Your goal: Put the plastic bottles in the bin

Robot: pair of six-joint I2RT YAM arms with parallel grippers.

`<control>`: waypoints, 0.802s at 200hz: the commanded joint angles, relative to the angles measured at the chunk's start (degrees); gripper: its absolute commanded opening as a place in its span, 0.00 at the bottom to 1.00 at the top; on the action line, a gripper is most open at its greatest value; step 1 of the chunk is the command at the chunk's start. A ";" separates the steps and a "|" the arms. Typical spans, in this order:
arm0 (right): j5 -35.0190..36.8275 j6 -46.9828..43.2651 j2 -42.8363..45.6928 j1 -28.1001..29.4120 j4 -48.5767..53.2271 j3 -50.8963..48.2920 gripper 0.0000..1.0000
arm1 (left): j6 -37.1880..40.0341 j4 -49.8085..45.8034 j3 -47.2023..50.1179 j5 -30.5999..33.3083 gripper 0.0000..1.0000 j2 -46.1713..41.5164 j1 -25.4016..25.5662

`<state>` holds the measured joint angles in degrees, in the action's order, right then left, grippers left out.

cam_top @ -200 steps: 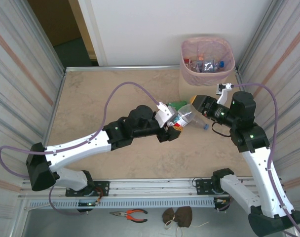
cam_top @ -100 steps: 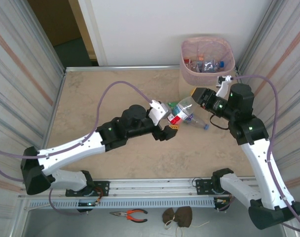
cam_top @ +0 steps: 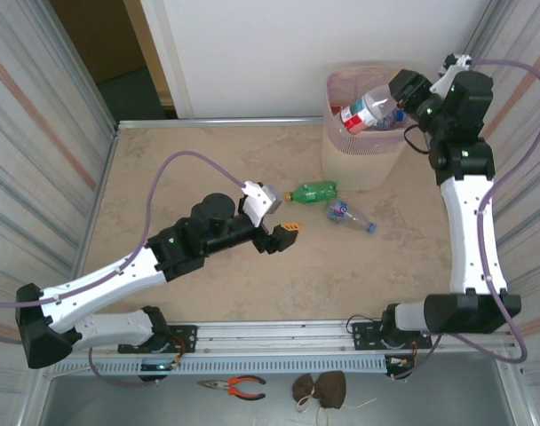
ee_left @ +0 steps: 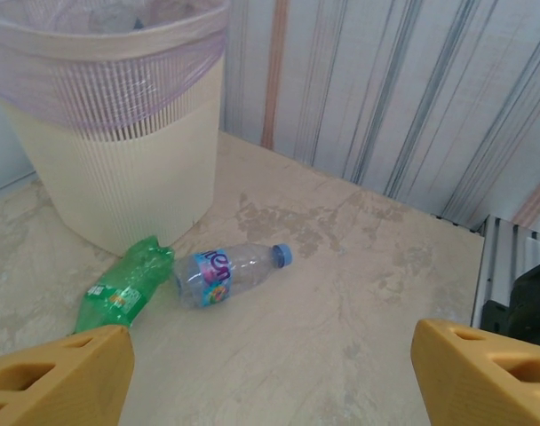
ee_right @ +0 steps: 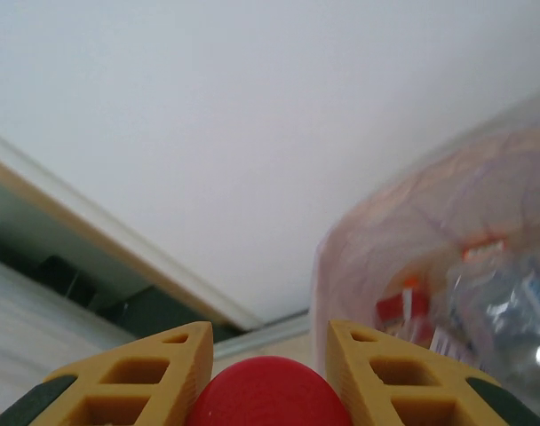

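I am holding one red-capped bottle (cam_top: 363, 112) in my raised right claw (cam_top: 394, 94) over the one bin (cam_top: 359, 164), while my outstretched left claw (cam_top: 277, 215) is hovering open near two more beside it, a green bottle (cam_top: 313, 190) and a clear bottle (cam_top: 348, 214).

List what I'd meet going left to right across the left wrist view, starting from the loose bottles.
green bottle → clear blue-capped bottle → yellow fingertip of the left gripper. The bin overlaps both bottles sideways, so it is left out.
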<state>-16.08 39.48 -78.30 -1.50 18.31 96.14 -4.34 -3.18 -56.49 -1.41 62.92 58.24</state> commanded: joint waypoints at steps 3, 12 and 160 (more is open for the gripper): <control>3.08 -1.96 -6.25 -2.45 -6.75 6.14 0.31 | -0.58 0.24 0.64 0.23 0.82 -0.94 -1.08; 3.28 -2.07 -8.58 -3.02 -8.40 7.47 0.31 | -0.67 0.24 0.50 -0.22 0.82 -0.64 -1.46; 1.46 1.00 -42.27 -3.61 -17.93 29.68 0.31 | -2.10 -1.46 -2.47 -5.17 0.82 4.09 -7.68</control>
<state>-12.40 38.76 -117.32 -5.61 2.28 122.48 -5.45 -3.75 -56.69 -4.97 66.67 51.18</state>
